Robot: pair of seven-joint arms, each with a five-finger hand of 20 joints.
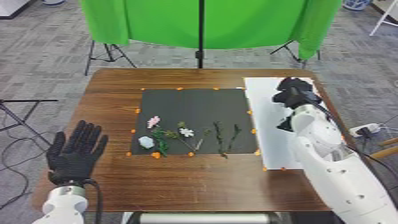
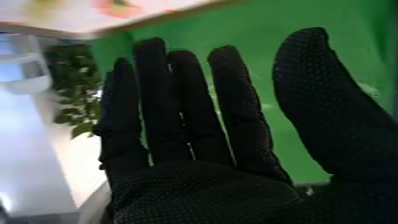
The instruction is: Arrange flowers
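Small pink and white flowers (image 1: pixel 187 132) lie on black rectangular mat (image 1: pixel 191 107), near half | long white sheet (image 1: pixel 266 100) lies right

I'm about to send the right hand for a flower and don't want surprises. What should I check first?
1. Right hand open and empty: ok.
2. Left hand off the dark mat: ok, left of it.
3. Pink flower and white flower on the mat: ok.
4. Right hand above the flowers: not ok, it is at the white sheet.
5. Dark item beside the right arm identified: cannot tell.
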